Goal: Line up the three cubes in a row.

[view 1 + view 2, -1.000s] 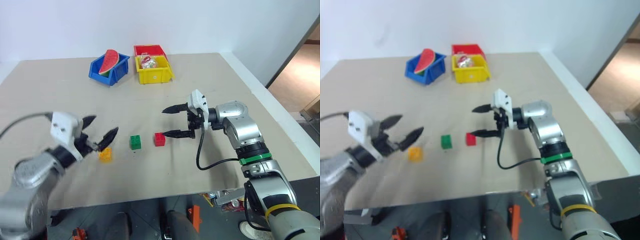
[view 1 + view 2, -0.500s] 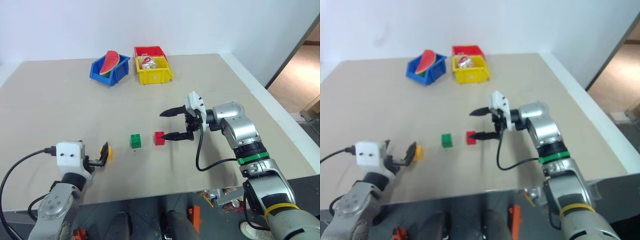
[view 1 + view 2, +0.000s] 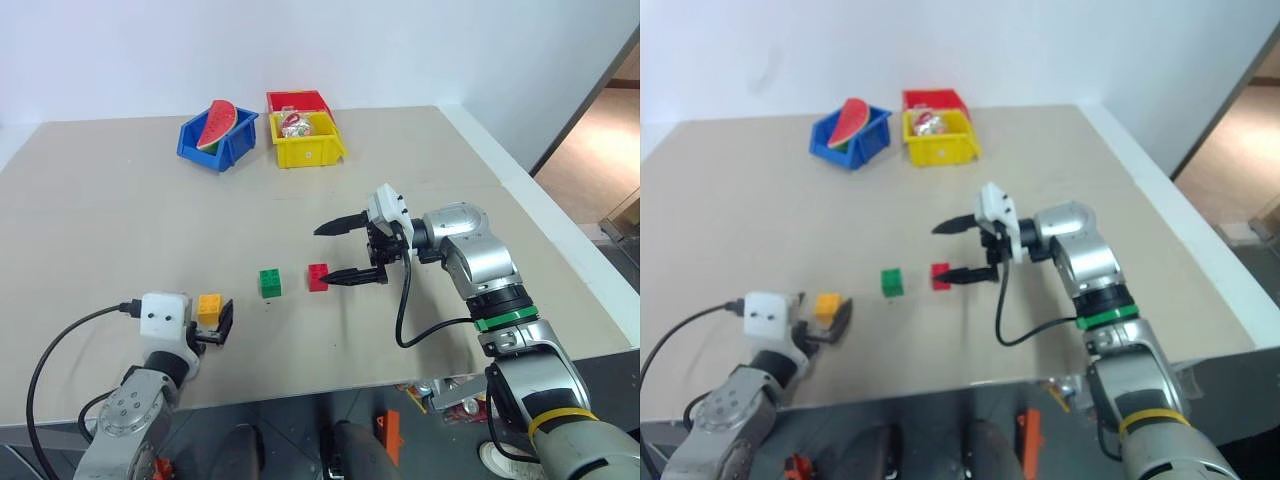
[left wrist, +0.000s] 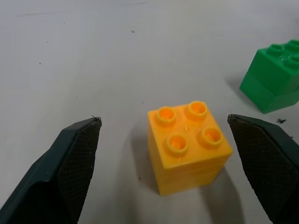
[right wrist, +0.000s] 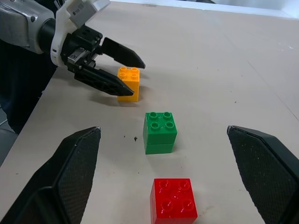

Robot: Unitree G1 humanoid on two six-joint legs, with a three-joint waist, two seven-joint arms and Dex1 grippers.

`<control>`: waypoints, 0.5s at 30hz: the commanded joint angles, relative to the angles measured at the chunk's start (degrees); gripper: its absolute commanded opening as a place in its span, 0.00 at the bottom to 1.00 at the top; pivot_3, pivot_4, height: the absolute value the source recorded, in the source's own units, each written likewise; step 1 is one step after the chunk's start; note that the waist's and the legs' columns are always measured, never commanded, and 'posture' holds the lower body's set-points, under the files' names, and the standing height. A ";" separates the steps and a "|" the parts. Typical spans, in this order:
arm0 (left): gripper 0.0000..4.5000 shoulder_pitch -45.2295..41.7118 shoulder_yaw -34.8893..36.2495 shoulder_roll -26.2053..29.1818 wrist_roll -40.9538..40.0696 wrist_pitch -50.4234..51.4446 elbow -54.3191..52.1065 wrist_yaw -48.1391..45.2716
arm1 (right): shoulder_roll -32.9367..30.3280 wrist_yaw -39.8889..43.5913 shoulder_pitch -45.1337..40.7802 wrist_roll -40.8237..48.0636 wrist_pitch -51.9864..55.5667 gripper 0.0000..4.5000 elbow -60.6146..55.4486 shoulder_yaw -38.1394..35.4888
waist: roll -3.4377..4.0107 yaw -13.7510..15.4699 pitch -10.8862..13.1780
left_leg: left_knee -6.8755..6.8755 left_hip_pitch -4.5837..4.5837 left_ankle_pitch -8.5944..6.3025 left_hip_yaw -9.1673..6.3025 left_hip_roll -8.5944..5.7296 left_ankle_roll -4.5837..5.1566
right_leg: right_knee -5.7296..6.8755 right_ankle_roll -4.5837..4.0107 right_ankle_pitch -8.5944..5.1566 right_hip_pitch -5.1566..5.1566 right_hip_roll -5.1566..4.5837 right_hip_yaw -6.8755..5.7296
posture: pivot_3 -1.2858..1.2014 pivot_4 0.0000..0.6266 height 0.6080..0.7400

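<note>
Three studded cubes stand on the tan table [image 3: 120, 220] in a loose line. The red cube [image 3: 319, 277] is on the right, the green cube [image 3: 270, 283] in the middle and the yellow-orange cube [image 3: 209, 307] on the left, a little nearer the front. My left gripper [image 4: 163, 120] lies low and open, one finger on each side of the yellow-orange cube [image 4: 187, 144], with a gap on both sides. My right gripper [image 3: 323, 256] is open and points left. Its lower fingertip is close beside the red cube [image 5: 173, 200].
At the back of the table stand a blue bin [image 3: 218, 138] holding a watermelon slice [image 3: 217, 122], a yellow bin [image 3: 310, 148] and a red bin [image 3: 298, 100]. The table's front edge runs on the near side of the left gripper. A doorway opens at the right.
My left arm has dropped from above the table to table level, and its gripper now straddles the yellow-orange cube. The right gripper and the cubes have stayed put.
</note>
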 commanded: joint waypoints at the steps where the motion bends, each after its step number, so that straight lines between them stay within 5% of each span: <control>1: 0.75 0.05 -0.10 0.36 -0.14 -0.48 -0.53 0.19 | -0.25 0.40 -0.61 0.14 -0.99 1.00 -0.61 -0.45 | 0.00 0.00 0.00 | 0.00 0.00 0.00 0.00 0.00 0.00 | 0.00 0.00 0.00 0.00 0.00 0.00 | 0.52 0.24 1.00; 7: 0.30 -0.68 0.16 1.72 0.29 -1.10 0.28 -0.40 | -0.45 0.43 -0.52 -0.10 -1.32 1.00 -0.48 -0.43 | 0.00 0.00 0.00 | -0.01 0.00 0.00 -0.01 0.01 -0.01 | 0.00 -0.01 -0.01 -0.01 0.01 0.00 | 0.52 0.24 1.00; 15: 0.29 -3.13 3.12 8.58 -4.24 -5.32 2.75 -10.23 | -0.10 0.11 -0.88 -0.57 -2.05 1.00 0.09 -0.40 | 0.00 0.01 0.00 | -0.01 -0.01 -0.01 -0.02 0.01 -0.01 | -0.01 -0.05 -0.03 -0.03 0.00 -0.02 | 0.52 0.24 1.00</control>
